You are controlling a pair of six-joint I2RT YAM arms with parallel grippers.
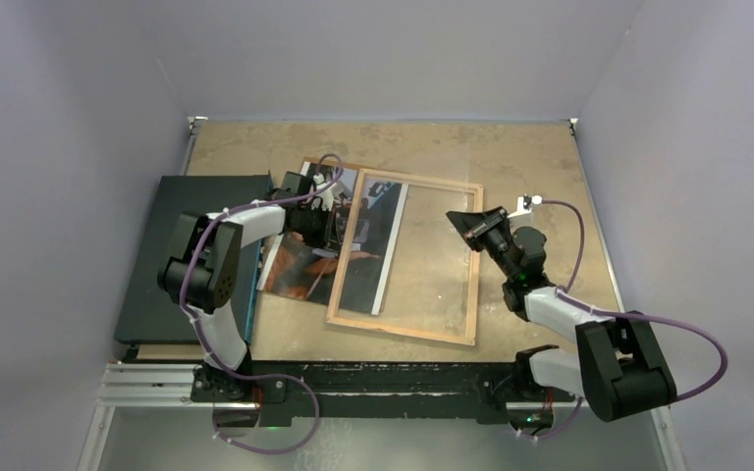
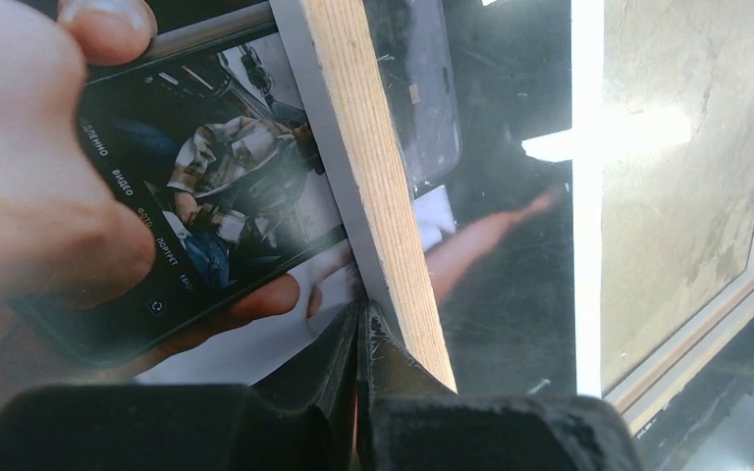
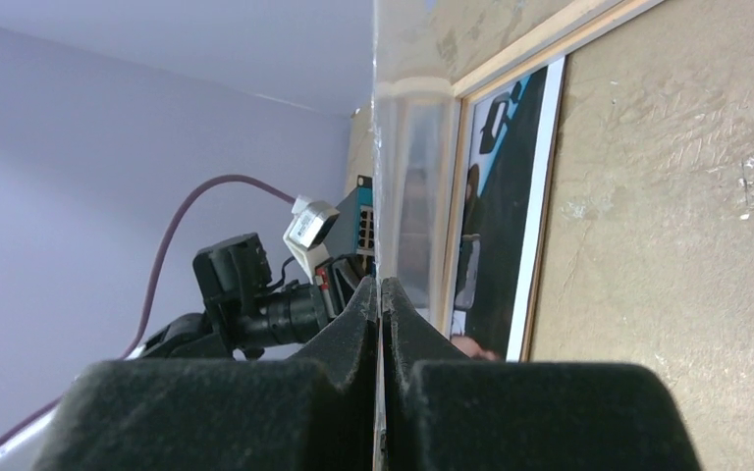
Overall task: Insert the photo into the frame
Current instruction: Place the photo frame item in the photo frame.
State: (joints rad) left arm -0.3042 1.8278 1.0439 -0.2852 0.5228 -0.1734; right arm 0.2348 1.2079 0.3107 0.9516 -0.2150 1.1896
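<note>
The frame (image 1: 403,329) lies back-up in the middle of the table, its light wood bars around a clear pane. The photo (image 1: 304,265) lies flat with its right part under the frame's left bar, white strip showing through the pane. My left gripper (image 1: 332,224) is shut, and its tips (image 2: 361,312) touch the photo (image 2: 236,196) right against the wooden bar (image 2: 383,177). My right gripper (image 1: 463,224) is at the frame's right side. In the right wrist view it (image 3: 380,285) is shut on the thin edge (image 3: 381,177) of a clear sheet, with the photo (image 3: 496,196) beyond.
A plain dark flat board (image 1: 191,255) lies at the table's left edge, beside the left arm. Grey walls close in the table on three sides. Bare brown tabletop (image 1: 540,167) lies behind and to the right of the frame.
</note>
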